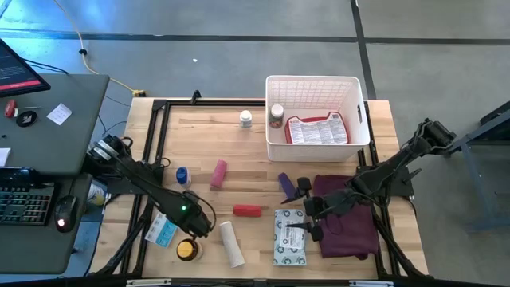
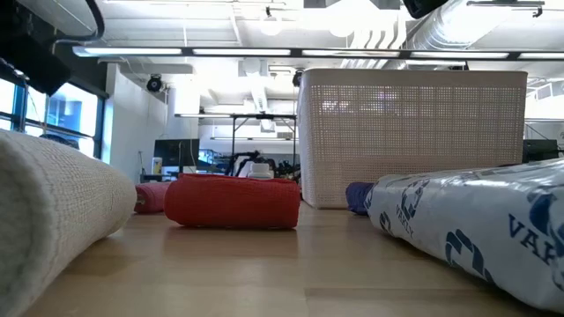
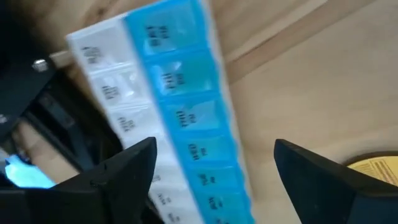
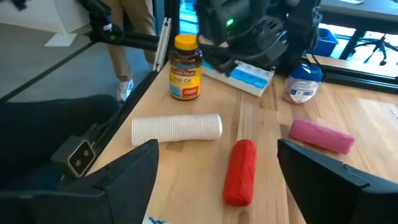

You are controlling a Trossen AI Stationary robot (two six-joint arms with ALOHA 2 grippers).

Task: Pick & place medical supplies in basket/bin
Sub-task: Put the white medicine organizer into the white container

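white basket holds two supplies, more lie on the table

near the front edge lie one white roll (image 1: 232,244), one yellow-lidded bottle (image 1: 187,250), one pill box (image 1: 162,229) and one packet (image 1: 289,236). the left gripper (image 1: 194,220) hovers over the pill box, jaws wide, empty. the right gripper (image 1: 309,219) reaches high over the packet, jaws spread, empty. farther back, the basket (image 1: 316,82) holds one bottle and one flat pack.

Basket (image 1: 317,83) at table (image 1: 239,143) back-right; packet (image 1: 317,130) inside; cloth (image 1: 347,214) in front.
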